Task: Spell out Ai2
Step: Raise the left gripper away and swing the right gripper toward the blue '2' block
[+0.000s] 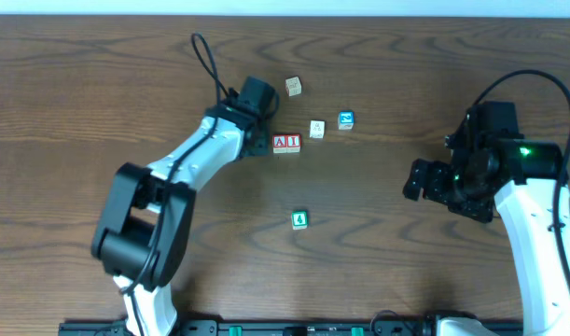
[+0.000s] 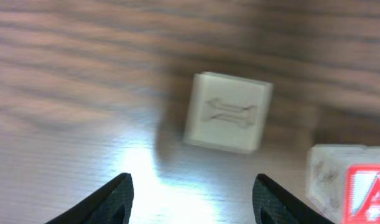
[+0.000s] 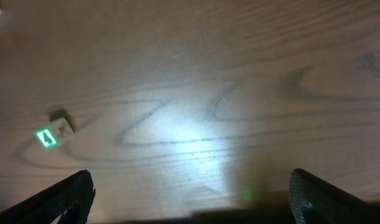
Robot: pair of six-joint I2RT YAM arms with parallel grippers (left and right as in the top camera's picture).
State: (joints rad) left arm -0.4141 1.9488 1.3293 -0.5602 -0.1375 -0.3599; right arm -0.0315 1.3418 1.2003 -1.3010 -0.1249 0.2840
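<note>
We find the red-framed wooden cube lettered A [image 1: 281,143] and the red-framed wooden cube lettered I [image 1: 293,143] touching side by side near the middle of the dark wooden table [image 1: 98,75]. They read left to right, so two letters of the word look set. The blue-framed wooden cube bearing the 2 [image 1: 345,119] lies apart, at about two o'clock from that pair. We judge it belongs at three o'clock of the I, touching it. A pale beige wooden cube [image 1: 316,129] sits between them, at about two o'clock of the I, and could block a straight push.

The left gripper [image 1: 258,140] hovers at nine o'clock of the A, its jaws moderately parted with nothing between them. The right gripper [image 1: 417,179], at four o'clock of the 2, stands wide and empty, and we think it the handier one to fetch that cube. The green-framed wooden cube [image 1: 299,219], at six o'clock of the pair, is no part of the word.
</note>
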